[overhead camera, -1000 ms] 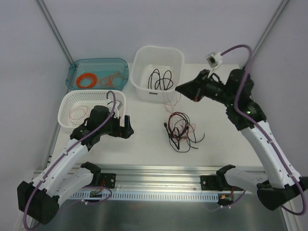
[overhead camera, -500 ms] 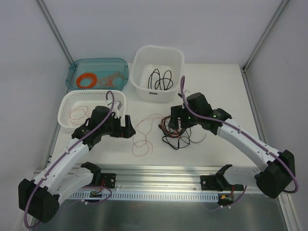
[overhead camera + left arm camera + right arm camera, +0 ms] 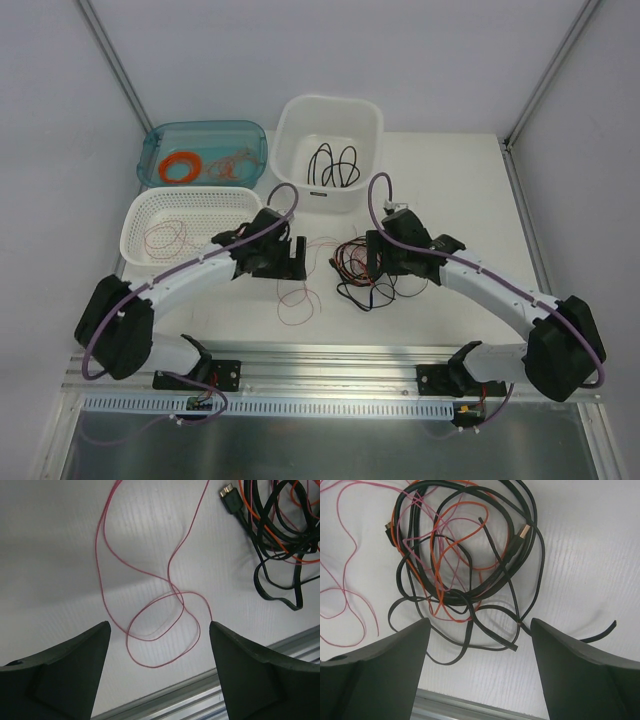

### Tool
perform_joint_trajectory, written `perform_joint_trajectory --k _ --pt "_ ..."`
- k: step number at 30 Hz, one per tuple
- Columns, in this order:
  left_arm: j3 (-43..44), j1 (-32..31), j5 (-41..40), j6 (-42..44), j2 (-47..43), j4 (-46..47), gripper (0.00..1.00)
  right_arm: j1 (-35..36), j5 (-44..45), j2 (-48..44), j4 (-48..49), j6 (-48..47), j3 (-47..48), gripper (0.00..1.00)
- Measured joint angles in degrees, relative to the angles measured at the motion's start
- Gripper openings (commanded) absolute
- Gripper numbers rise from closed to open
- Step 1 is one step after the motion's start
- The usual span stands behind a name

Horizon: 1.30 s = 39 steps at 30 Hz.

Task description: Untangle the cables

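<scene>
The cables (image 3: 372, 272) lie in a messy heap of black, orange and thin red loops at mid-table. One thin red wire (image 3: 298, 292) trails out of the heap to the left in loose loops. My left gripper (image 3: 287, 262) hovers open just above that red wire (image 3: 160, 630), which touches neither finger. The heap's edge and a plug (image 3: 231, 499) show at the upper right of the left wrist view. My right gripper (image 3: 377, 258) stands open over the heap (image 3: 462, 555), with black, orange and thin red loops between and just beyond its fingers (image 3: 385, 665).
At the back, a white tub (image 3: 290, 140) holds a black cable (image 3: 333, 165). A teal tray (image 3: 205, 127) holds a neat orange ring (image 3: 181, 165). A white basket (image 3: 140, 215) on the left holds a thin red wire. A metal rail (image 3: 330, 358) runs along the table's front edge.
My right arm dropped from beside the tub to the heap and its jaws opened. A thin red wire now lies left of the heap. My left arm swung right over it.
</scene>
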Motion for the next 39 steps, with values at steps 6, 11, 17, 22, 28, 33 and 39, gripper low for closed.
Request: perform_joint_trajectory --k 6,11,17,22,28,33,39 --pt "10.9 -5.0 -4.7 0.6 13.7 1.2 0.72 -0.4 1.8 1.0 3.2 3.9 -2.9 0.88" --pt "18.6 -5.4 -6.8 1.9 22.4 1.7 0.62 -1.6 1.7 1.6 6.3 6.7 -5.3 0.88" --pt "23.9 -5.4 -9.4 3.2 29.3 2.3 0.38 -2.4 0.8 2.3 10.0 9.0 -7.2 0.89" --pt "25.1 -5.4 -9.9 3.8 32.7 2.6 0.01 -2.6 -0.3 4.5 12.5 10.3 -7.5 0.89" --pt "25.0 -5.4 -11.1 4.5 32.3 2.3 0.00 -2.7 -0.7 9.2 14.2 10.9 -7.5 0.86" --pt "23.2 -5.4 -13.1 5.8 23.0 0.5 0.00 -3.7 -0.5 11.6 14.3 11.8 -7.1 0.78" --pt "26.8 -5.3 -16.1 8.9 5.2 -2.5 0.00 -6.1 -0.1 12.3 13.1 13.4 -6.6 0.53"
